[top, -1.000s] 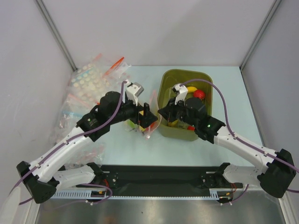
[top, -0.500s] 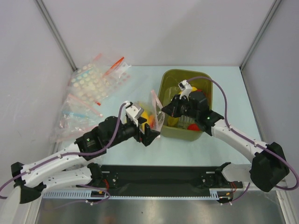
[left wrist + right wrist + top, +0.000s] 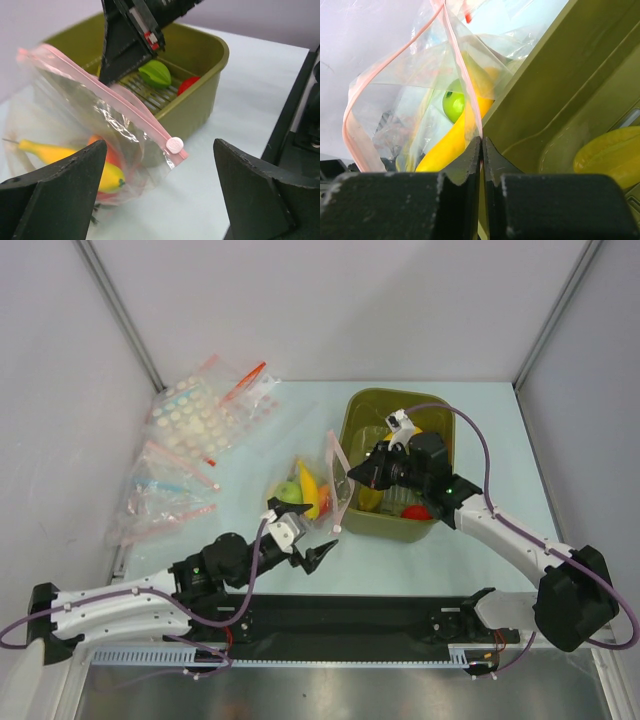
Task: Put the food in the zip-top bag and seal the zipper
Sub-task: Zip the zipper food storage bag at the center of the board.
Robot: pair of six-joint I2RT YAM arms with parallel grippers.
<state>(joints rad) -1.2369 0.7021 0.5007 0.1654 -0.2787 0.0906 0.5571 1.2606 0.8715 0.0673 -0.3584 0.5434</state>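
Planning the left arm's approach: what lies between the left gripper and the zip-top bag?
Nothing but bare table between left gripper and zip-top bag, shown in the top view.

This looks like a robot laboratory cell. Plain grey panel walls (image 3: 350, 300) on aluminium posts (image 3: 120, 315) close the pale table (image 3: 500, 420) at 12 o'clock. At 6 o'clock, a black mounting rail (image 3: 340, 615) carries two cabled robot arms (image 3: 510, 535).

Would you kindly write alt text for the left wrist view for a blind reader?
The right arm's fingers pinch a clear zip-top bag by its pink zipper, a yellow banana inside, beside an olive-green tub. Open left fingers frame the view.
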